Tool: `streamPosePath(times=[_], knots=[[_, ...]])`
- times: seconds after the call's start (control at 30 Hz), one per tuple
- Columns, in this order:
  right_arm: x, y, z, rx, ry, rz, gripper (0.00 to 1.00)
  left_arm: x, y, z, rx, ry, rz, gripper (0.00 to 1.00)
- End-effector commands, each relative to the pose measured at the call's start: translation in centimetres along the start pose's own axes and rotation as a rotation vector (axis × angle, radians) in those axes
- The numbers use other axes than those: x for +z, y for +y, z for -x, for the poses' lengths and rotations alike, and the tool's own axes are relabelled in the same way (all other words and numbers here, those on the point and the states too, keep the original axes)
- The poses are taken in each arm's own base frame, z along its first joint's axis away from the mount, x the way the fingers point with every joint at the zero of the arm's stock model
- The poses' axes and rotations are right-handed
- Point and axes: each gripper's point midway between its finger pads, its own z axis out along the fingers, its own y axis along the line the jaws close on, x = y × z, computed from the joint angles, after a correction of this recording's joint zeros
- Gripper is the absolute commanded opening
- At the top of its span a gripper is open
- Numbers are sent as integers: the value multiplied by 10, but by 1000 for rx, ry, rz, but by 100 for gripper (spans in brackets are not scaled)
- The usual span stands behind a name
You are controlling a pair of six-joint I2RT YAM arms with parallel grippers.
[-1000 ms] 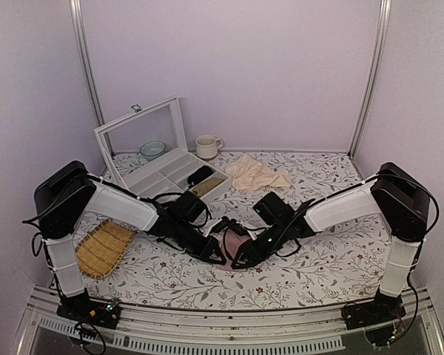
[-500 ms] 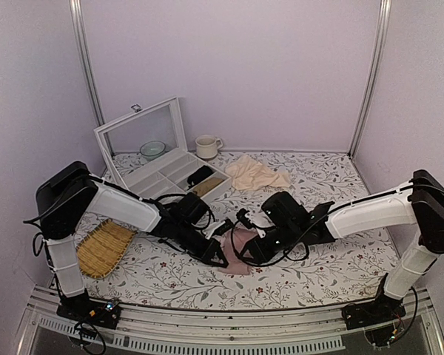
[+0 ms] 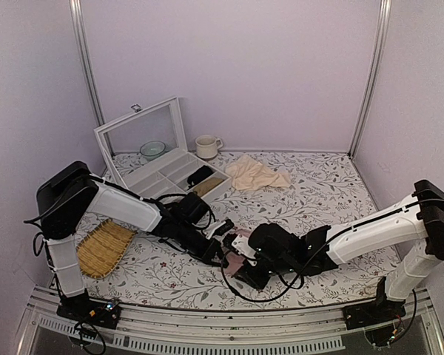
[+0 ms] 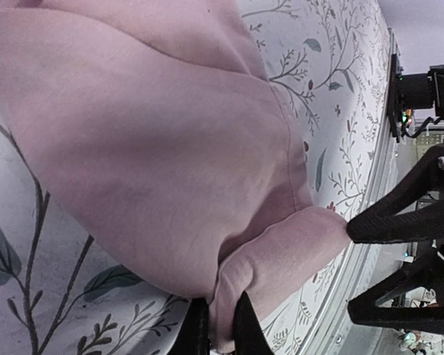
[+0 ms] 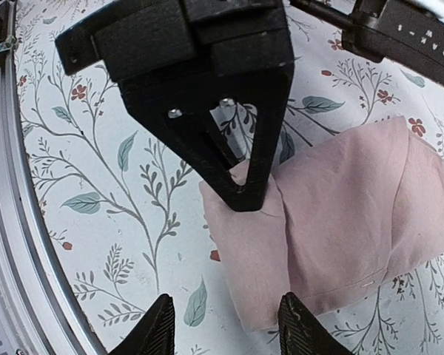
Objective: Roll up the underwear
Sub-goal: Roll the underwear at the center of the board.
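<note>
Pinching dusty-pink fabric underwear [image 5: 340,214]: left hand [image 5: 243,194] clamped on its edge.
W/ fingers apart, right hand [image 5: 226,329] hovers over floral-print surface [image 5: 96,148].

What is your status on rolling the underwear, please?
Left pincer shut on a fold of the underwear. Right pincer open, hovering over its edge. Underwear lies folded on the table. Pincers close together; nothing else in the way.

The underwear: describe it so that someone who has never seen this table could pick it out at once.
On the floral table, look near the front edge, where the two arms meet. The underwear is the folded dusty-pink fabric there, one corner pinched in the jaws of the left gripper. The pale beige cloth lies crumpled farther back.
</note>
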Motion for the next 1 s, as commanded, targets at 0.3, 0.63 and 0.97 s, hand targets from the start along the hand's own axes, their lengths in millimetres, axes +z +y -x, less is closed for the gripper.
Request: streamPosePath(times=[0.3,0.63,0.97], knots=[[13,-7,9,-104,-13,-80,46,13,8,-23,-21,85,34,0],[29,4,-8,-110,35,-40,45,13,8,-23,-21,85,33,0],[40,0,-25,-102,81,-54,37,13,7,-23,-22,87,31,0]])
